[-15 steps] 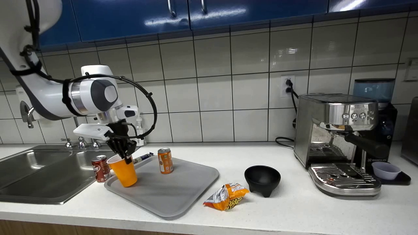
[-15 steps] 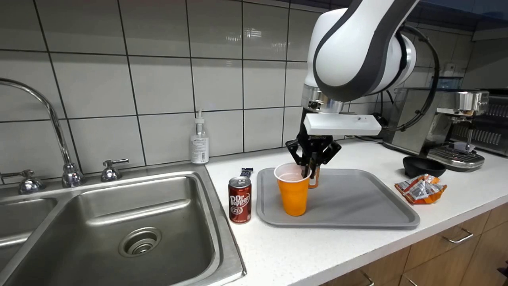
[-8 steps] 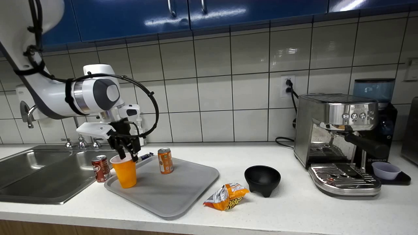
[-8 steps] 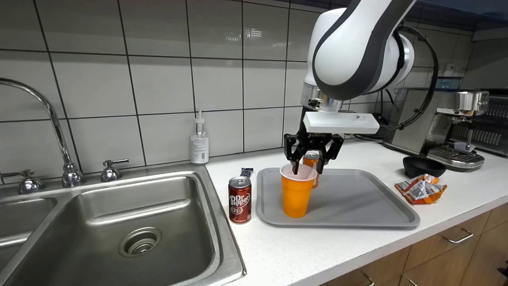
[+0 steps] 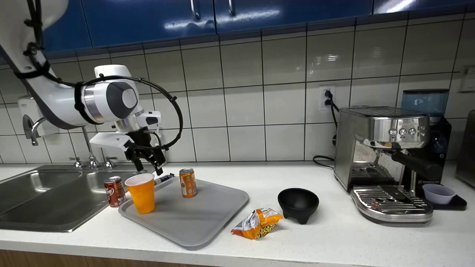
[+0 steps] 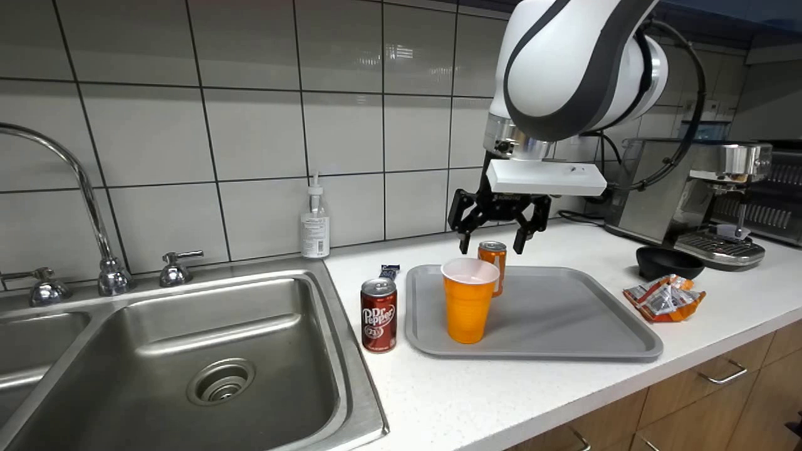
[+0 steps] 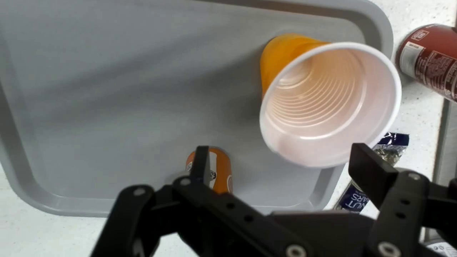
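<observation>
An orange cup with a white inside [image 6: 468, 310] stands upright on the grey tray [image 6: 564, 313], near the end by the sink. My gripper [image 6: 492, 245] hangs just above and behind its rim, jaws wide apart and nothing between them. In the wrist view the cup [image 7: 330, 107] lies ahead of the fingers, apart from them, and its inside looks empty. An orange can [image 5: 188, 182] is upright on the tray; one finger partly covers it in the wrist view. Off the tray's end stand a dark red Dr Pepper can [image 6: 378, 313] and a blue-wrapped bar [image 7: 353, 200].
A steel sink [image 6: 366, 401] with a tall faucet [image 6: 81, 181] adjoins the counter. Past the tray's far end lie a crumpled Cheetos bag [image 5: 258, 224] and a black bowl [image 5: 298, 204]. An espresso machine [image 5: 382, 129] stands beyond, and a soap bottle [image 6: 315, 225] is by the wall.
A second ago the jaws were close together at the rim of the tilted cup. They have spread and risen clear of it, and the cup has settled upright on the tray.
</observation>
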Controlling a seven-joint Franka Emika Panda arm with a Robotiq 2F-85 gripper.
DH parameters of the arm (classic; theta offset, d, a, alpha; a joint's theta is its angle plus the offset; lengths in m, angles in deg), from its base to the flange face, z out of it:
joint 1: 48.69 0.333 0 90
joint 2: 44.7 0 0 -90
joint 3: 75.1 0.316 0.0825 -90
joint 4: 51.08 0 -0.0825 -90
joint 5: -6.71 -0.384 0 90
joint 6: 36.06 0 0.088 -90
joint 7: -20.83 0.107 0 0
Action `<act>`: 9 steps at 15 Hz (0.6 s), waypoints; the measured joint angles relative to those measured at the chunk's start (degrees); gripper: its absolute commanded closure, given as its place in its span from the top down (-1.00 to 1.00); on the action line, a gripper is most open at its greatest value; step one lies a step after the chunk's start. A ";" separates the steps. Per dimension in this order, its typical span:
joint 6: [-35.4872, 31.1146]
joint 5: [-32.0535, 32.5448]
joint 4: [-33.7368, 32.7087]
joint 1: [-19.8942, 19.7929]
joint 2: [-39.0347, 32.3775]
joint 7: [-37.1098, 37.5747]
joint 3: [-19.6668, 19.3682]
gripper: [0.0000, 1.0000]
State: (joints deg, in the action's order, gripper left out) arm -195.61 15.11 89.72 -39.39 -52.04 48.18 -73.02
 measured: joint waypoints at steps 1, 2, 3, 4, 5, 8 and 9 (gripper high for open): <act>0.00 0.23 0.40 0.00 0.72 0.00 -0.28 1.00; 0.00 0.57 0.92 0.00 1.54 0.04 -0.57 1.00; 0.00 0.90 1.54 -0.04 2.41 0.10 -0.83 1.00; 0.00 1.35 2.21 -0.10 3.32 0.19 -1.12 1.00; 0.00 1.93 2.97 -0.24 4.30 0.35 -1.38 1.00; 0.00 3.61 5.44 -1.30 7.15 0.97 -1.80 1.00; 0.00 4.05 6.30 -1.86 8.04 1.09 -1.82 1.00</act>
State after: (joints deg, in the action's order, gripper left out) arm -195.60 19.16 96.02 -41.25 -44.00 49.27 -74.85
